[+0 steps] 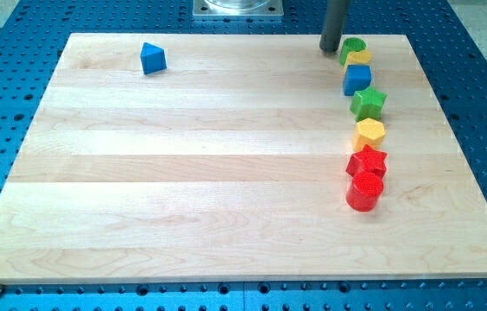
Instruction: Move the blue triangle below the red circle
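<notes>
The blue triangle (152, 59) lies near the view's top left of the wooden board (183, 173). The red circle (364, 191) stands at the right, the lowest of a column of blocks. My tip (331, 49) is at the view's top, just left of a green block (352, 46) that heads that column. The tip is far to the right of the blue triangle and well above the red circle.
Down the column from the green block: a yellow block (360, 58), a blue cube (357, 79), a green star (368, 103), a yellow hexagon (369, 133), a red star (367, 161). A metal mount (237, 9) sits at the top edge.
</notes>
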Controlling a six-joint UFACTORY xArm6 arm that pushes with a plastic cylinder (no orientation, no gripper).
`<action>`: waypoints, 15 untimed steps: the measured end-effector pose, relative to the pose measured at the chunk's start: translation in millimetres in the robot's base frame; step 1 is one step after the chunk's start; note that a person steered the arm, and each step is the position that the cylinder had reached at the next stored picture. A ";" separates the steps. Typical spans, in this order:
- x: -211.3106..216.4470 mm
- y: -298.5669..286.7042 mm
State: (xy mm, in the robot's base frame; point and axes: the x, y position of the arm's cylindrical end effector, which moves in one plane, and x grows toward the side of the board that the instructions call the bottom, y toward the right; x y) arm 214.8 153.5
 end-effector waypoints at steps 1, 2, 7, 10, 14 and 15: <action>-10.3 -75.6; 70.1 -164.9; 58.5 -219.0; 160.9 -177.0; 206.3 -188.8; 154.5 -162.7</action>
State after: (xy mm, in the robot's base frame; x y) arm 369.3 -9.2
